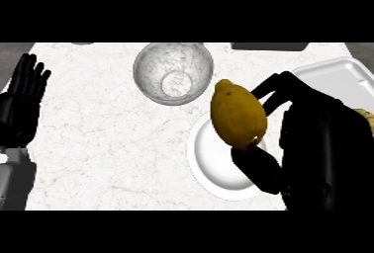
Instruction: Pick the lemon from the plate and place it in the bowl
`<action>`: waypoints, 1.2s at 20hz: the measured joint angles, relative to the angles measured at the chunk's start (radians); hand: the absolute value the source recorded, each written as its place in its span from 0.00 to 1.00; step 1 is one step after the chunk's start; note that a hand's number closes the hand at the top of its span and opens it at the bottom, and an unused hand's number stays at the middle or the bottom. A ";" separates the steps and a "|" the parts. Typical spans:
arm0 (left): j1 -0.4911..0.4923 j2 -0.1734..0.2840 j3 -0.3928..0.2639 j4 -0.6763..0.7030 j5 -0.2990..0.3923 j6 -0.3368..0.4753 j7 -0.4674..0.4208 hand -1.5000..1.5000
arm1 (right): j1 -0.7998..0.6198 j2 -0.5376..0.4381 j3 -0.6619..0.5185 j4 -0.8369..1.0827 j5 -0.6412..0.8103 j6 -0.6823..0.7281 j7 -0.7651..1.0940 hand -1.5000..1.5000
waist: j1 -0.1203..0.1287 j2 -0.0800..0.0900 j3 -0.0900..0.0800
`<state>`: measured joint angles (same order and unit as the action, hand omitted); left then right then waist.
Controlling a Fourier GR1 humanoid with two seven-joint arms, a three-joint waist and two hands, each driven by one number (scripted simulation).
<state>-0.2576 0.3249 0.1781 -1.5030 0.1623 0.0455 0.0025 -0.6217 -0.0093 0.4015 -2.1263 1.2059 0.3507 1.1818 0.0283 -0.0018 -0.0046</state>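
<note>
The yellow, oval, dimpled lemon (238,119) sat in the robot's black right hand (314,143), fingers curled over its far side and thumb pressed against its lower end, so the hand was clamped on the fruit; the lemon appeared lifted off the round white plate (211,168), overlapping that plate's upper rim and pointing toward the clear glass bowl (173,72); the bowl stood just beyond the plate, up and to the left of it, on the pale speckled stone counter (110,143); nothing was visible inside the bowl.

The black left hand (23,96) rested far to the left of the plate at the view's edge, fingers straight and apart, holding nothing; a white rectangular tray (337,79) lay to the right of the plate, behind the right hand.

The carry looked about half done, judging by the lemon's place between plate and bowl; the risks lay ahead: the lemon was long and the hold spanned only part of it, so it might pivot between thumb and fingers during the swing; a release made too early would send it onto the counter or back onto the plate; coming in low, the fruit or knuckles could strike the bowl's near rim and shove or tip the glass.
</note>
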 measured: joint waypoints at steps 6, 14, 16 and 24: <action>-0.021 0.002 -0.004 0.012 -0.001 -0.009 -0.002 0.50 | -0.181 -0.001 -0.084 0.240 -0.134 -0.033 0.013 1.00 | 0.019 0.005 0.001; -0.059 -0.002 -0.010 0.040 -0.002 -0.016 0.002 0.50 | -0.349 0.000 -0.144 0.607 -0.266 -0.156 0.004 1.00 | 0.031 0.012 0.002; -0.053 -0.003 -0.011 0.033 -0.003 -0.017 -0.003 0.50 | -0.373 0.000 -0.144 0.703 -0.281 -0.195 -0.009 1.00 | 0.035 0.013 0.002; -0.055 -0.015 -0.017 0.041 -0.012 -0.014 -0.015 0.50 | -0.428 0.000 -0.142 1.033 -0.291 -0.346 -0.035 1.00 | 0.038 0.017 0.003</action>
<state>-0.3126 0.3104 0.1614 -1.4621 0.1504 0.0319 -0.0125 -1.0500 -0.0095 0.2600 -1.0933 0.9148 0.0049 1.1470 0.0667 0.0147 -0.0019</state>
